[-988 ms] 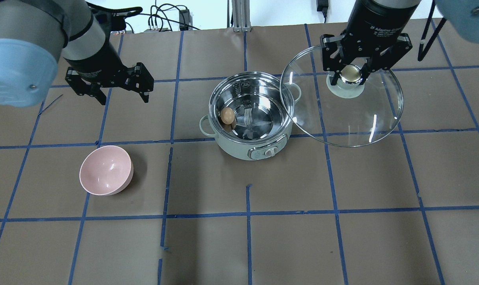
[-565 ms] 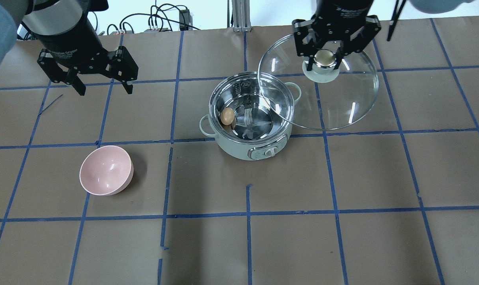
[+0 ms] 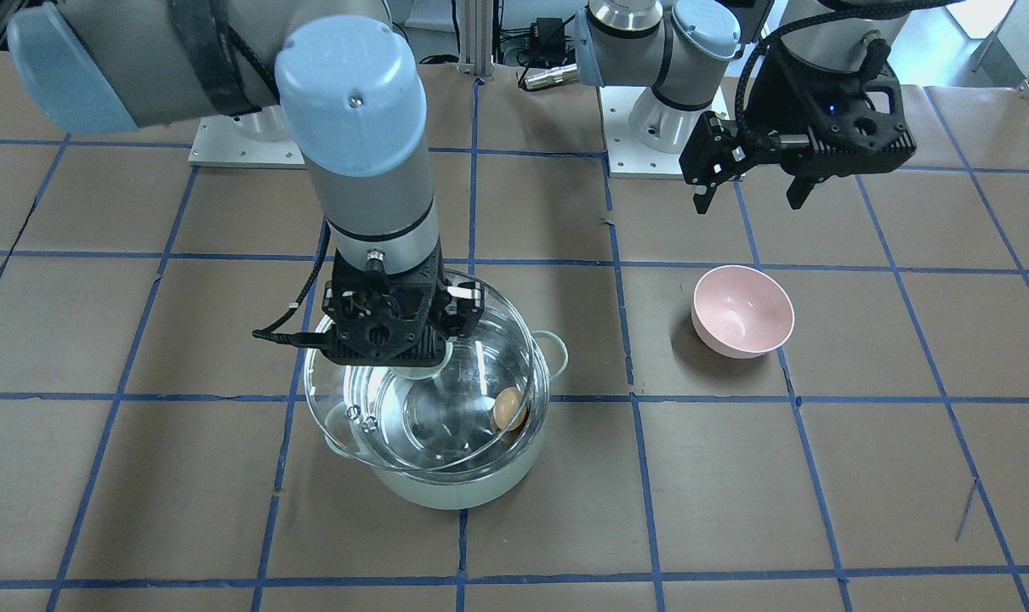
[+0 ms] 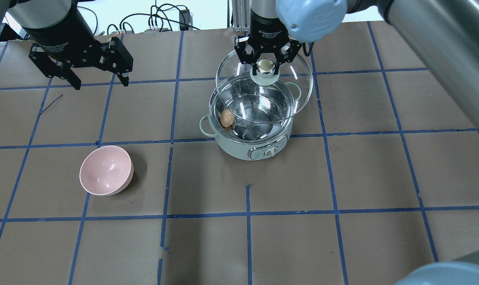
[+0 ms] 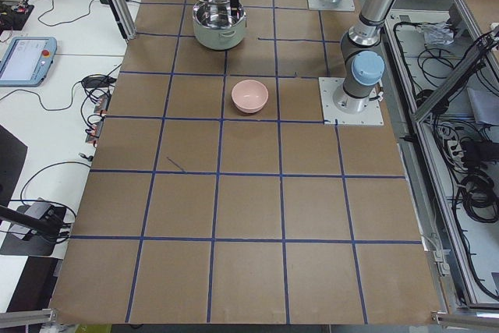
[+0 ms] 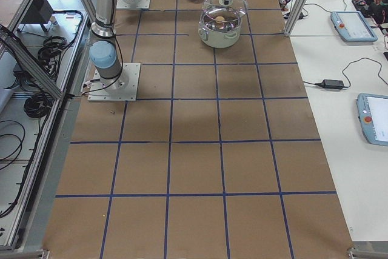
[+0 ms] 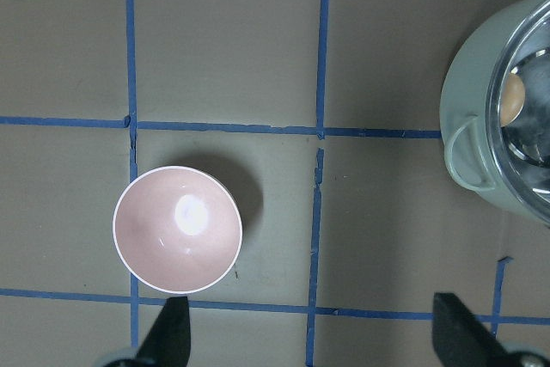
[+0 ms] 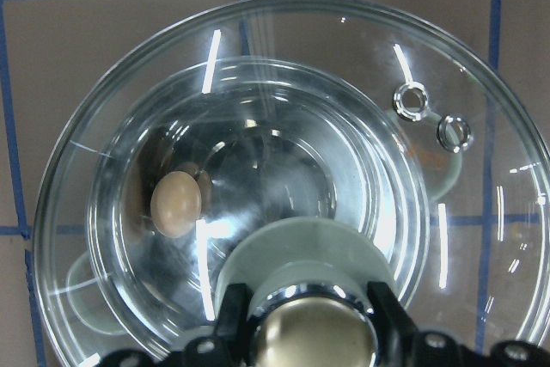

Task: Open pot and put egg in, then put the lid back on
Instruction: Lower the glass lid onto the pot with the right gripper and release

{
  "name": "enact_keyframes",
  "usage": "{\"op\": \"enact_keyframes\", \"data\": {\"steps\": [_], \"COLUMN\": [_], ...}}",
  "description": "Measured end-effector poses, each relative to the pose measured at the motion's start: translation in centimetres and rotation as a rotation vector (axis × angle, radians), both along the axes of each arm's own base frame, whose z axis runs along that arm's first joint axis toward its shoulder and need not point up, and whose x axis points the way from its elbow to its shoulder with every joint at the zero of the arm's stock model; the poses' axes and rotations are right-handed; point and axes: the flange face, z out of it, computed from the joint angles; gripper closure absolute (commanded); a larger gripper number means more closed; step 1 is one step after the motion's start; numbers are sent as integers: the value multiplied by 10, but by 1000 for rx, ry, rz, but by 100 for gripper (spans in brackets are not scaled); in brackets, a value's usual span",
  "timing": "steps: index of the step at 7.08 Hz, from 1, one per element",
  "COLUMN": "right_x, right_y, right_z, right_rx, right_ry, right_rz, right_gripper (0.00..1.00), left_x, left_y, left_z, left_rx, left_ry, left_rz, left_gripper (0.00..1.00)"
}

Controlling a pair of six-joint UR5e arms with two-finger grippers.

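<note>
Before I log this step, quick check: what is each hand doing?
Left hand: open, empty.
Right hand: shut on the lid, held over the pot.

**A pink bowl on a taped brown desk**

A pink bowl (image 4: 106,170) stands upright on the desk (image 4: 342,178), mouth upward, with a bright glare spot on its inner wall. It casts a dark shadow to one side and sits beside a crossing of two lines. The desk is covered in brown paper and ruled into squares by blue tape lines (image 4: 248,221). A short dark mark (image 4: 49,105) lies on the paper in another square. Black cables (image 4: 160,18) bunch beyond the desk's far edge. A white bench runs along one side of the desk: it bears two teach pendants and a black power brick (image 6: 330,83) with its cord.
</note>
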Motion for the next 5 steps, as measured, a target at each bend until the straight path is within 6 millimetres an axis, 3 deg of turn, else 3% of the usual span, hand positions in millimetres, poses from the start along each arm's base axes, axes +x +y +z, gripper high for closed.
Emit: {"op": "enact_keyframes", "data": {"steps": [2,5], "right_x": [26,33], "right_y": [0,2], "right_z": [-36,-49], "right_rx": [21,29], "right_ry": [10,22], "right_rz": [1,59], "right_gripper": [93,92], "left_x": [4,7], "left_y": [3,3], "left_z": [0,2], "left_rx": [0,-11], "left_ry": [22,27], "left_rz": [12,18], "left_gripper": [1,0]}}
